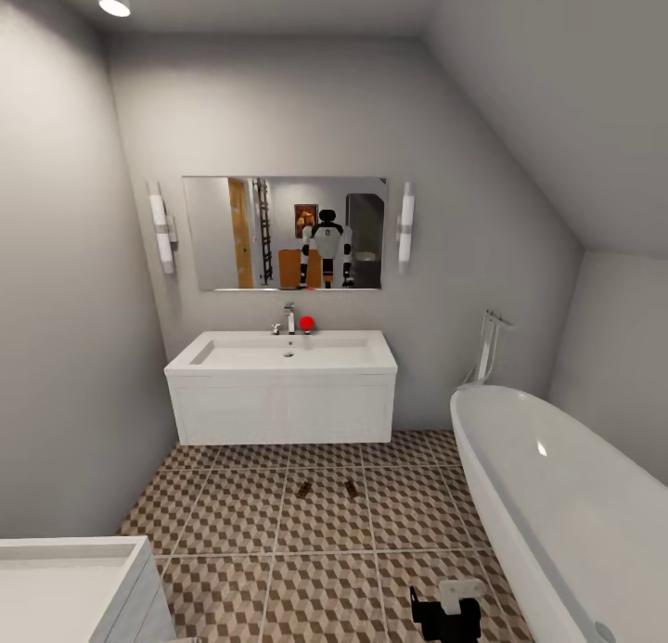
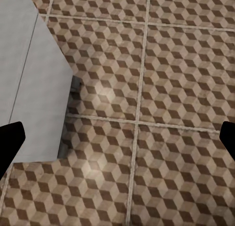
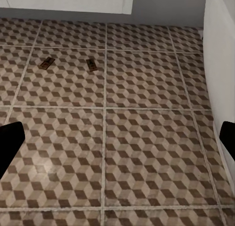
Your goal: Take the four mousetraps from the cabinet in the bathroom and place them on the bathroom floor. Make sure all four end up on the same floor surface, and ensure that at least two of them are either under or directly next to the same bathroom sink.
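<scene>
Two mousetraps (image 1: pixel 303 488) (image 1: pixel 351 487) lie flat on the cube-patterned bathroom floor (image 1: pixel 325 532), a short way in front of the white sink (image 1: pixel 283 353) and its vanity. The right wrist view shows the same two mousetraps (image 3: pixel 47 63) (image 3: pixel 91 65) side by side, well ahead of my right gripper (image 3: pixel 117 138), which is open and empty. That right gripper (image 1: pixel 445 615) hangs low over the floor beside the bathtub. My left gripper (image 2: pixel 117 138) is open over bare tiles with nothing between its fingers. The cabinet (image 1: pixel 289 268) appears only as an orange-brown reflection in the mirror.
A long white bathtub (image 1: pixel 557 504) runs along the right side. A white boxy fixture (image 1: pixel 65 583) stands at the near left, and its side (image 2: pixel 29 79) is close to my left gripper. A red ball (image 1: pixel 306 324) sits by the chrome tap (image 1: pixel 289 318).
</scene>
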Controlling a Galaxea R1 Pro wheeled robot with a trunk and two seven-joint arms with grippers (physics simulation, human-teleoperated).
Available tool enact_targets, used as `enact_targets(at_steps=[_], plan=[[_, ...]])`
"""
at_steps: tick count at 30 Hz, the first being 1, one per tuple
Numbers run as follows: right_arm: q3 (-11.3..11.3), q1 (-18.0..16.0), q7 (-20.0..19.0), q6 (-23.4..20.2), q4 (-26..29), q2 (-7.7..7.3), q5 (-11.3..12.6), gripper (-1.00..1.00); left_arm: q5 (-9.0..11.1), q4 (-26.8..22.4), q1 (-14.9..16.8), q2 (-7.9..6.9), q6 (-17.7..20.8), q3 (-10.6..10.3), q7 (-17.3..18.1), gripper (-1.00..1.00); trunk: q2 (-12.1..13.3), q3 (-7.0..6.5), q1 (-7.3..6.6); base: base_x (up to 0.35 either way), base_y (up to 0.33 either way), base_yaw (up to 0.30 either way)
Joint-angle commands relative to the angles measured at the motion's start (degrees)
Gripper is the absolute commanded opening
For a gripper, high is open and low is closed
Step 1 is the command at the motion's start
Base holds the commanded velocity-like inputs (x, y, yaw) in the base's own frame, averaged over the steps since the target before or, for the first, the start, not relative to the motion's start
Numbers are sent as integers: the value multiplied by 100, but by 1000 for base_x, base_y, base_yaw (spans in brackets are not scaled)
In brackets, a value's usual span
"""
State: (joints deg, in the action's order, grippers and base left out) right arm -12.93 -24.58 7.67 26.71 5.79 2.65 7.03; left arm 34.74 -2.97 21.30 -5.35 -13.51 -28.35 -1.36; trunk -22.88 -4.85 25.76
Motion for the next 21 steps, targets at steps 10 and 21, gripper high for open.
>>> enact_targets(at_steps=[10,21], plan=[[-52,-3,25,20,-8,-23,53,100,33,-2,2,-4,-11,-48,-28,100,-4,2,2,0,0,0],[-52,-3,32,19,-8,-30,53,100,33,-2,2,-10,-11,-48,-31,100,-4,3,2,0,0,0]])
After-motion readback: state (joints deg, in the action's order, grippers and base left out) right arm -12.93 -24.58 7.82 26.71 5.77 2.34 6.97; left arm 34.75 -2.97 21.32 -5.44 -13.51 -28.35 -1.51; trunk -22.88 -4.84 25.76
